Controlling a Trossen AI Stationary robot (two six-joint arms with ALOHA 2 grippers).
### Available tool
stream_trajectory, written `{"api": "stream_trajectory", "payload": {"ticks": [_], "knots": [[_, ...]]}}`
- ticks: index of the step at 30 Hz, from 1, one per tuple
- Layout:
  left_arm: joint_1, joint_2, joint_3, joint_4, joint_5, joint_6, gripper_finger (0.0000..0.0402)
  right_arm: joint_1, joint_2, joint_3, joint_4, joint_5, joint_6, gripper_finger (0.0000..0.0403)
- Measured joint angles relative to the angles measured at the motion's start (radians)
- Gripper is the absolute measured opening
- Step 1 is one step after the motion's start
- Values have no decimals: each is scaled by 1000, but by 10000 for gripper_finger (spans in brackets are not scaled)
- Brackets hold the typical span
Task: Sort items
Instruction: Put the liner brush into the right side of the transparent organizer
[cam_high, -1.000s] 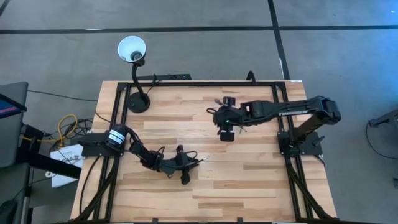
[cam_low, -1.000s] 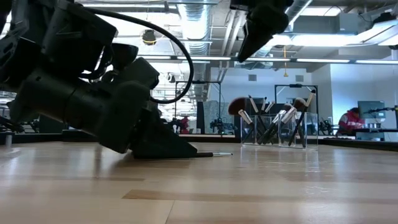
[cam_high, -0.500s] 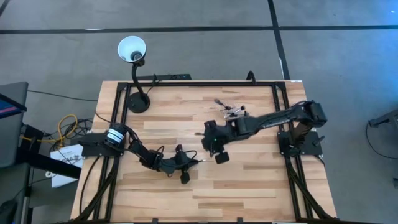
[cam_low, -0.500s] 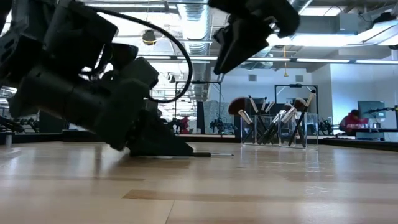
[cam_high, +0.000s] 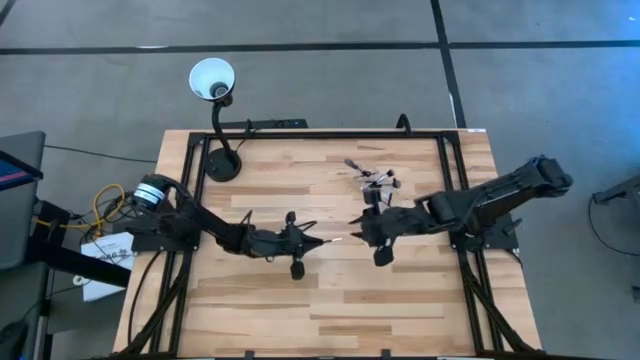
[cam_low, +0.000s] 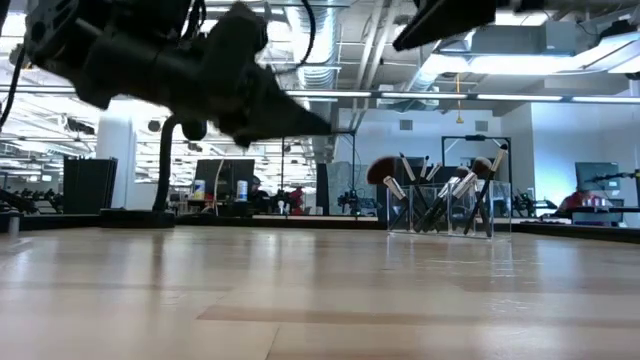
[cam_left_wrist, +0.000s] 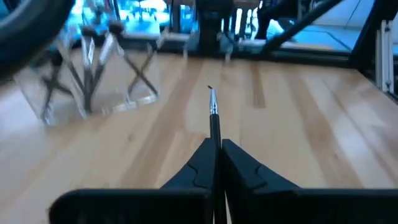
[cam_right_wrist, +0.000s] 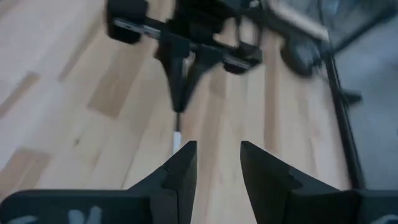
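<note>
My left gripper (cam_high: 318, 241) hangs above the middle of the table, shut on a slim brush (cam_left_wrist: 213, 115) with a dark handle, a silvery ferrule and a small tip. That brush juts out past the fingertips toward my right gripper (cam_high: 357, 222), which faces it from the table's right. The right gripper (cam_right_wrist: 214, 149) is open, and the brush's pale end (cam_right_wrist: 176, 138) lies just ahead of its fingers. Farther back, several more brushes stand upright in a clear holder (cam_high: 372, 180), which rests on the table. My left gripper pinches the brush's dark handle (cam_left_wrist: 215, 135) between its two fingers. The fingers come about level from the table's left and lie along the brush. Ferrule and tip stick out free beyond the fingertips. The brush is lifted clear of the table, roughly level.
A black gooseneck lamp with a white shade (cam_high: 212, 80) stands on its base (cam_high: 222, 165) at the far left corner. The clear holder (cam_low: 445, 205) stands just beyond my right gripper. Bare wood (cam_high: 400, 300) lies along the near side.
My left gripper has risen off the table with the brush, which lay flat before and now hangs clear, and has gone a little toward the table's right. My right gripper has swung from beside the holder toward the near edge and turned to face the left gripper.
</note>
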Motion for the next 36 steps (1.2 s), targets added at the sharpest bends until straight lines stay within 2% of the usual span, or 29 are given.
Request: {"api": "stream_trajectory", "payload": {"ticks": [6,9,16,23,29,36], "knots": [[2,-68,0,-11,-1,78,11,-61,-64,-384,664,-73,-143,113],[3,-83,0,-37,-9,88,12,-101,-47,-465,846,-136,-152,113],[25,-83,0,-38,-12,99,12,-170,-38,-473,875,-316,-36,113],[27,-84,0,-25,-27,99,12,-192,12,-474,881,-322,7,113],[27,-89,2,-8,-28,100,12,-194,132,-415,888,-325,-3,113],[27,-90,2,-15,-31,100,12,-193,209,-352,880,-325,-19,113]]}}
